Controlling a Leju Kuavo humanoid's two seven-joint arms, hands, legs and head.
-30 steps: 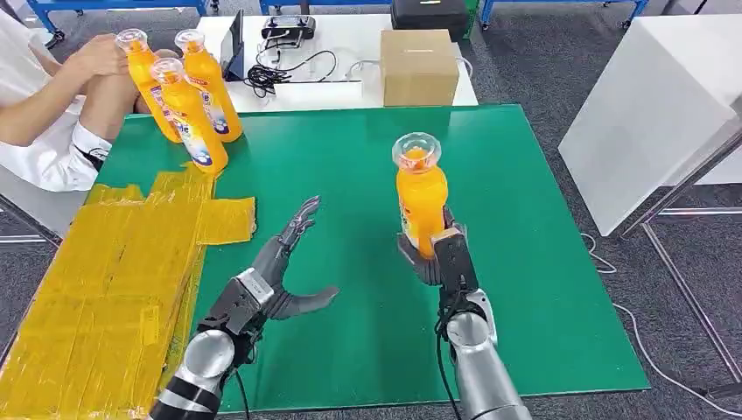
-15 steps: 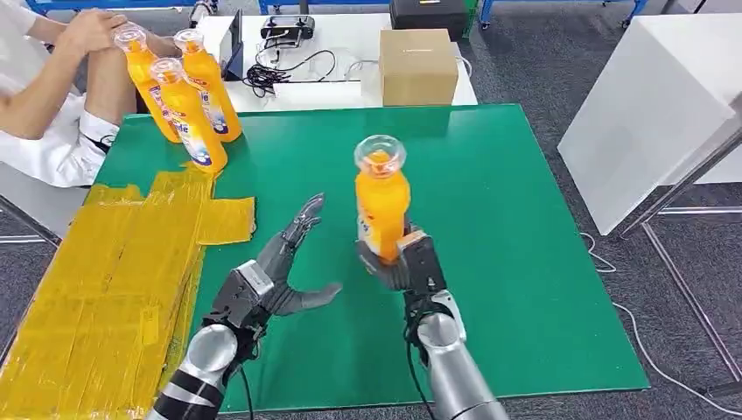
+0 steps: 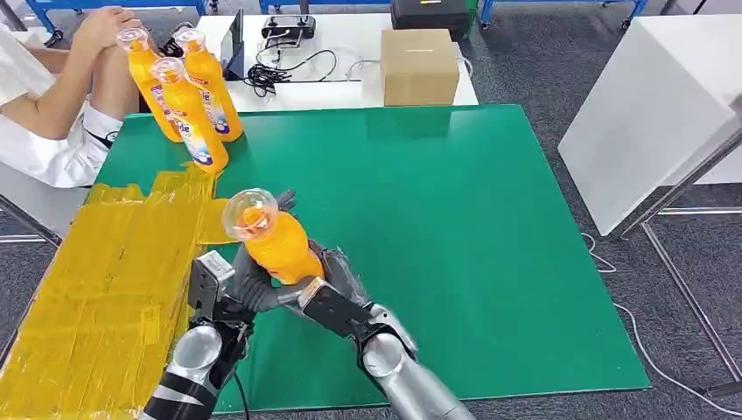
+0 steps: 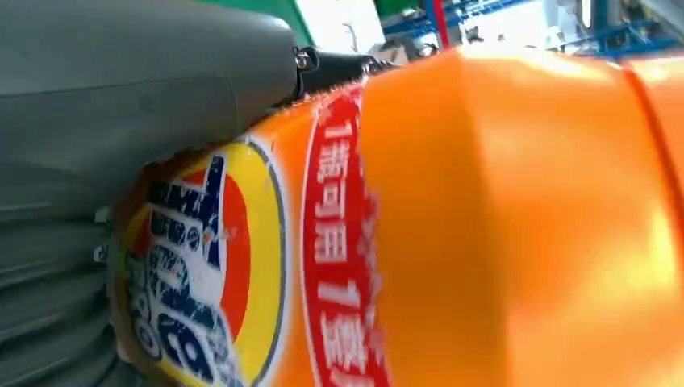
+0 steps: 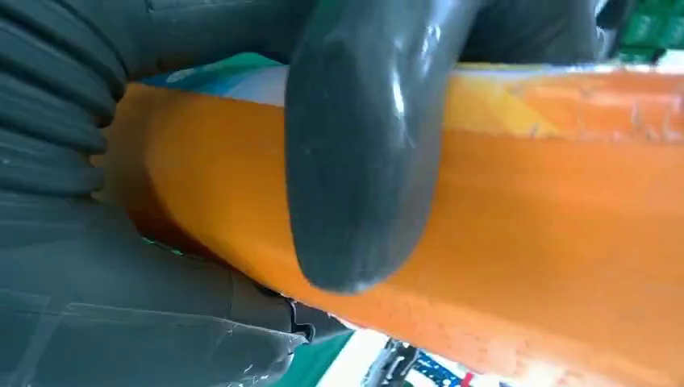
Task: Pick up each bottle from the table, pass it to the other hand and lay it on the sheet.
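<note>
An orange bottle [image 3: 276, 245] with a clear cap is tilted toward the yellow sheet [image 3: 105, 280], held above the green mat's near left part. My right hand [image 3: 332, 302] grips its lower body, thumb across the orange side [image 5: 524, 201]. My left hand [image 3: 229, 293] has closed in from the sheet side, with the bottle's label [image 4: 202, 274] against its palm, its thumb [image 4: 161, 81] on the bottle and a fingertip showing behind it. Three more orange bottles [image 3: 188, 105] stand at the mat's far left corner.
A person [image 3: 44, 131] sits at the far left with a hand by the standing bottles. A cardboard box [image 3: 418, 66] and cables lie on the white table behind the green mat [image 3: 455, 219]. A white cabinet [image 3: 647, 105] stands at the right.
My right hand carried the bottle left and tilted it toward the sheet. My left hand, open before, now has the bottle in its palm.
</note>
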